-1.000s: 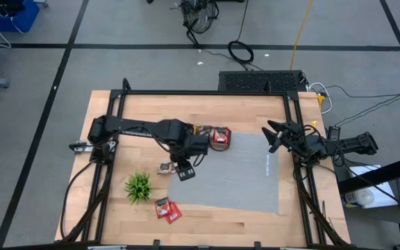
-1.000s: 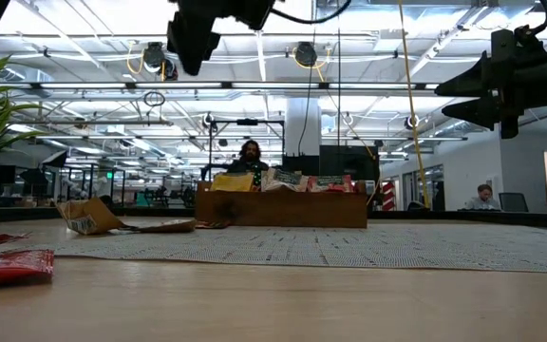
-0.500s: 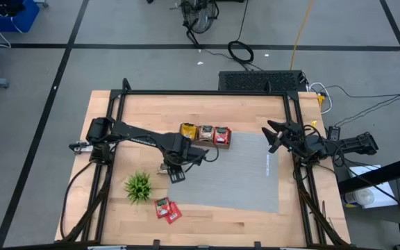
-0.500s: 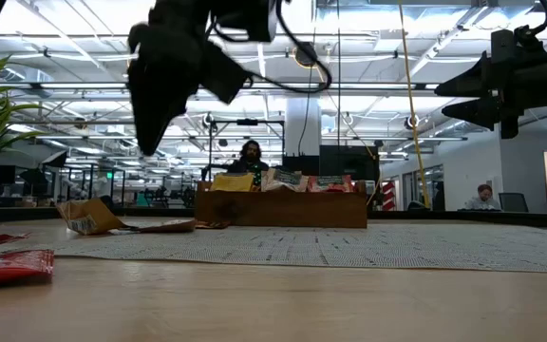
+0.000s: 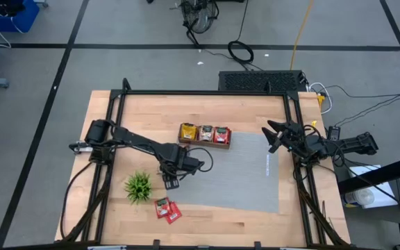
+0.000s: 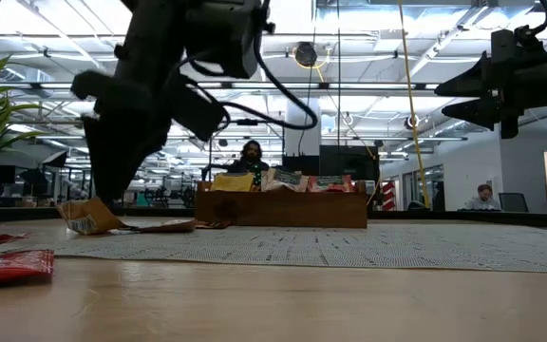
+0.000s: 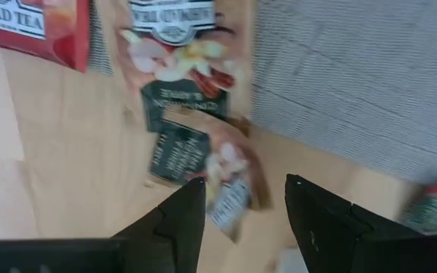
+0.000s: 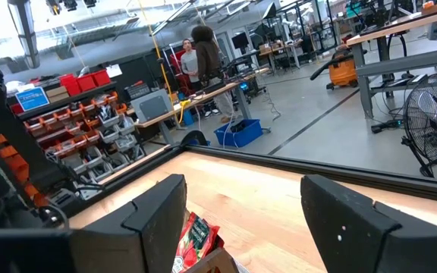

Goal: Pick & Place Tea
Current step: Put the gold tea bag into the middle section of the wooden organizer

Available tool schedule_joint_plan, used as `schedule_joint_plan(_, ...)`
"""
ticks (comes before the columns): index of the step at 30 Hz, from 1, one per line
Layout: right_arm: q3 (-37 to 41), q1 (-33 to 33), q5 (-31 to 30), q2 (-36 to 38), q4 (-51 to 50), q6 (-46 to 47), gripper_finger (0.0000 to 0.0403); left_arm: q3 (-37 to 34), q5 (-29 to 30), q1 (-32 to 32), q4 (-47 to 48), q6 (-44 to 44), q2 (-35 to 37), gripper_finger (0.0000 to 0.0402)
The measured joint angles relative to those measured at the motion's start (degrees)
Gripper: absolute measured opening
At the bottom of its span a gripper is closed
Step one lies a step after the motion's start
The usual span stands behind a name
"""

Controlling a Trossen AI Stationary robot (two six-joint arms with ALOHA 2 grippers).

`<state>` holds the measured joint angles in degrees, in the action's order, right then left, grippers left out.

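A small green plant (image 5: 138, 186) stands on the wooden bench (image 5: 248, 107) just beside the grey mat (image 5: 242, 173). A wooden tray (image 5: 203, 142) sits at the mat's far edge. People stand in the room behind.

Grey floor (image 5: 151, 62), bright ceiling lights (image 6: 349, 47), workbenches (image 8: 203, 98) behind.

Grey-brown tea packets (image 7: 192, 91) lie flat at the mat's edge; red tea packets (image 5: 167, 209) lie near the surface's front.

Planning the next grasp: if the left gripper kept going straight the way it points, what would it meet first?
Most likely the brown tea packet lying on the table: the open left gripper points down at it, fingers either side. How far above it hangs is unclear.
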<state>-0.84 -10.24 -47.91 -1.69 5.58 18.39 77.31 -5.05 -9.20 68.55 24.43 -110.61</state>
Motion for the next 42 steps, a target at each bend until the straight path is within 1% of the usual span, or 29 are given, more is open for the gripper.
schedule_joint_plan(2, 0.0, 0.0, 0.0, 0.0, 0.0, 0.0, 0.0242, -1.5, 0.6, 0.0, -1.8, -0.4, 0.0, 0.0184)
schedule_joint_plan(5, 0.0, 0.0, 0.0, 0.0, 0.0, 0.0, 0.0242, -3.3, -1.0, -0.1, -3.8, -0.3, 0.0, 0.0184)
schedule_joint_plan(14, 0.0, 0.0, 0.0, 0.0, 0.0, 0.0, 0.0242, -7.2, -1.3, -0.7, -5.8, -0.5, 0.0, 0.0184)
schedule_joint_plan(23, 0.0, 0.0, 0.0, 0.0, 0.0, 0.0, 0.0242, -7.5, -1.1, -0.7, -5.9, -0.3, 0.0, 0.0184)
schedule_joint_plan(26, 0.0, 0.0, 0.0, 0.0, 0.0, 0.0, 0.0242, -7.5, -2.0, -0.7, -6.0, 0.3, 0.0, 0.0184)
schedule_joint_plan(29, 0.0, 0.0, 0.0, 0.0, 0.0, 0.0, 0.0242, -7.5, -3.4, -0.7, -7.0, -1.0, 0.0, 0.0182)
schedule_joint_plan(32, 0.0, 0.0, 0.0, 0.0, 0.0, 0.0, 0.0242, -7.4, -3.4, -0.8, -7.2, -0.8, 0.0, 0.0154)
schedule_joint_plan(34, 0.0, 0.0, 0.0, 0.0, 0.0, 0.0, 0.0242, -7.4, -2.8, -0.8, -7.2, -0.6, 0.0, 0.0119)
schedule_joint_plan(38, 0.0, 0.0, 0.0, 0.0, 0.0, 0.0, 0.0242, -7.4, -2.4, -0.7, -7.1, -0.2, 0.0, 0.0035)
schedule_joint_plan(39, 0.0, 0.0, 0.0, 0.0, 0.0, 0.0, 0.0242, -7.4, -2.4, -0.7, -7.1, 0.1, 0.0, 0.0020)
schedule_joint_plan(40, 0.0, 0.0, 0.0, 0.0, 0.0, 0.0, 0.0242, -7.3, -2.4, -0.7, -7.1, 0.1, 0.0, 0.0015)
schedule_joint_plan(42, 0.0, 0.0, 0.0, 0.0, 0.0, 0.0, 0.0242, -7.3, -2.4, -0.7, -6.9, 0.5, 0.0, 0.0018)
